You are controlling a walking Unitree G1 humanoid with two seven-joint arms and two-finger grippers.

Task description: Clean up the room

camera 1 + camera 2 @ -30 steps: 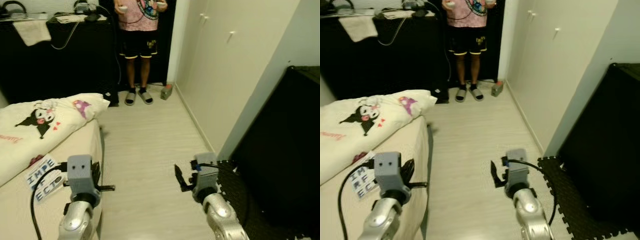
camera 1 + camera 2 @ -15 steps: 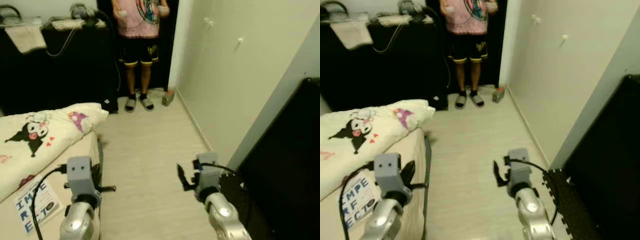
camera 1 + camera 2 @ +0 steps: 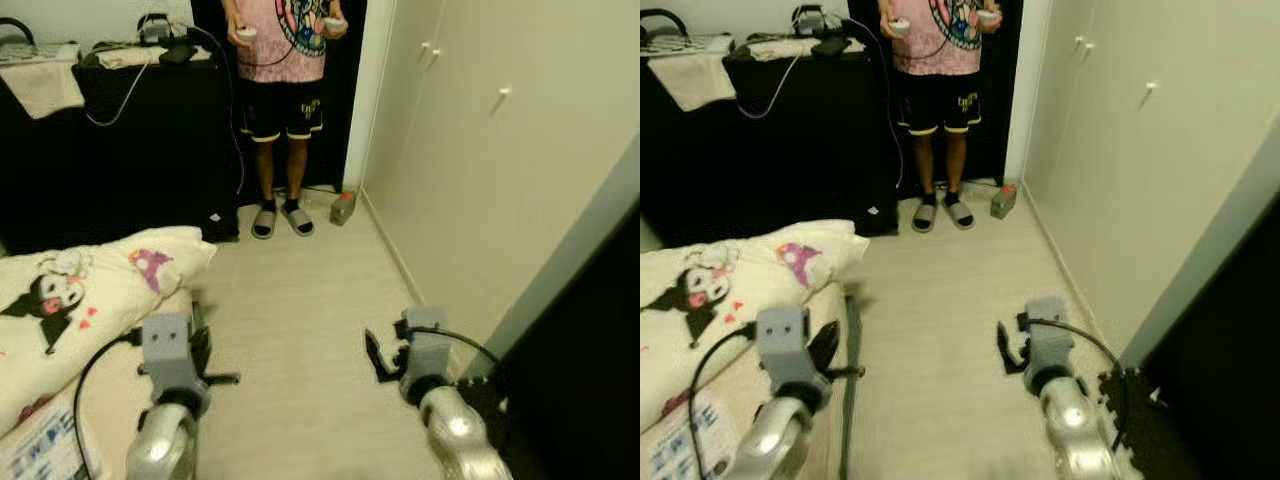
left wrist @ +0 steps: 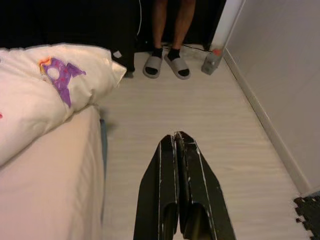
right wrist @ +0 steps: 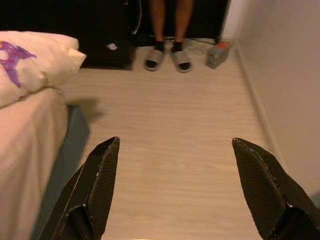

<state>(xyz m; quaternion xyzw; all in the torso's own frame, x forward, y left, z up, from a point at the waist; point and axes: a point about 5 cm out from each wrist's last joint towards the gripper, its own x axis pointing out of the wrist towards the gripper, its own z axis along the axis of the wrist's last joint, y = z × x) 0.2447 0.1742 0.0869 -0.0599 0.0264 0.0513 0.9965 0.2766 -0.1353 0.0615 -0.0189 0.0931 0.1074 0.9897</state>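
Far left, a bed (image 3: 110, 400) carried a cream cartoon-print duvet (image 3: 70, 300), with a printed leaflet (image 3: 675, 445) lying on the sheet near the bottom corner. The left gripper (image 4: 178, 136) hung over the light wood floor (image 3: 300, 300) just beside the bed edge, fingers pressed together, holding nothing. Behind stood a black desk (image 3: 120, 130) with a towel (image 3: 45, 85) draped over it and cables. A person (image 3: 285, 80) in a pink shirt, black shorts and slippers stood at the doorway holding controllers. A small bottle (image 3: 343, 207) sat by the wall near their feet. The right gripper (image 5: 175, 150) hovered above bare floor, fingers spread wide, empty. Right side: white wardrobe doors (image 3: 470, 150), then black foam matting (image 3: 1135, 420).
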